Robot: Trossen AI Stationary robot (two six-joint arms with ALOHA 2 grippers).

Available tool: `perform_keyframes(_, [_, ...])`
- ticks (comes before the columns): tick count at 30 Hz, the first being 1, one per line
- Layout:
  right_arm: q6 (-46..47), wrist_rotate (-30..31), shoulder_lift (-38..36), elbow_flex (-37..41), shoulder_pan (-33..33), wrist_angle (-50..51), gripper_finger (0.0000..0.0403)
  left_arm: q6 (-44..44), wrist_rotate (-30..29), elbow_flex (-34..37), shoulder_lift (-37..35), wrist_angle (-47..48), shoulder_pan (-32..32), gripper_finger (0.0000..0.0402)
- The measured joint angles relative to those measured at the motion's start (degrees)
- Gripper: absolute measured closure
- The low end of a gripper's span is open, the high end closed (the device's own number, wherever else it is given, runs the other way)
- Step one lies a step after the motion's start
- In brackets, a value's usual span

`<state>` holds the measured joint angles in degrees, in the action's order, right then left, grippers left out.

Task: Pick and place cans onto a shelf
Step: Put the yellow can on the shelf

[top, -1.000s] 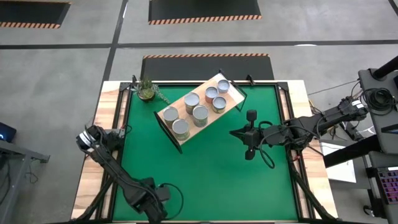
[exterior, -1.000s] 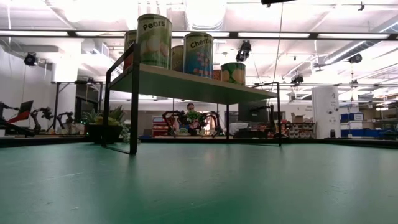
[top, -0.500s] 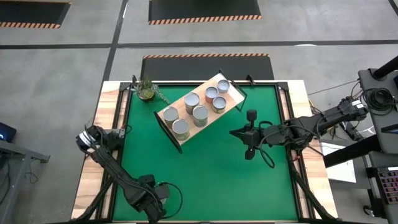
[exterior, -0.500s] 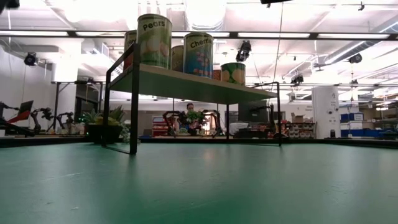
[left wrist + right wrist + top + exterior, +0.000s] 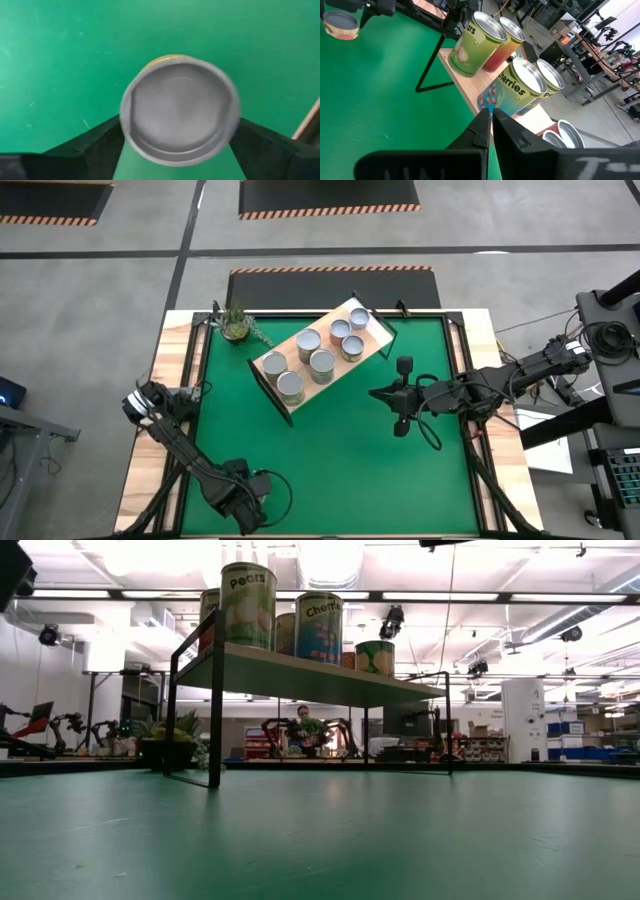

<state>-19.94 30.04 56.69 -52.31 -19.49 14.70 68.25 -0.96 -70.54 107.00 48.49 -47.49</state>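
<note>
A can [image 5: 179,114] with a shiny round top stands upright on the green mat near the table's near left corner; the right wrist view shows it too, far off [image 5: 340,25]. My left gripper [image 5: 240,502] points down over it, one finger on each side of the can. The gripper body hides the can in the high view. The shelf [image 5: 325,323] stands at the far middle with several cans [image 5: 321,361] upright on its board. My right gripper [image 5: 378,392] hovers shut to the right of the shelf and holds nothing. My left gripper comes from above with its fingers [image 5: 102,145] beside the can's side wall, below the rim [image 5: 124,117]. I cannot tell whether the fingers touch the wall. The can stands on its base on the mat.
A small potted plant [image 5: 236,326] stands at the far left corner, beside the shelf. Open green mat [image 5: 330,460] lies between the shelf and the near edge. In the low view the shelf's black legs [image 5: 215,720] rise from the mat. A person sits far behind the table [image 5: 306,725].
My left gripper has come down toward the can; in the low view its dark body has entered the top left corner.
</note>
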Motion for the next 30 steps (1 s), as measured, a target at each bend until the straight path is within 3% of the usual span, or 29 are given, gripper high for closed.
perform_keyframes(7, [0.02,0.0,0.0,0.09,0.0,0.02,0.0394,-3.14,-1.92,-0.61,0.0,0.2,2.56,0.0145])
perform_keyframes(14, [0.58,0.0,0.0,0.09,0.0,0.04,0.0394,-18.77,-13.49,-0.63,-0.01,-0.06,10.34,0.0127])
perform_keyframes(21, [-0.18,0.0,0.0,0.09,0.0,0.1,0.0394,-35.11,-19.87,-0.57,0.0,-3.52,19.38,0.0125])
perform_keyframes(30, [-0.09,0.0,-0.02,0.64,0.02,1.62,0.0394,-32.16,-18.28,-0.57,1.64,-8.57,22.25,0.0123])
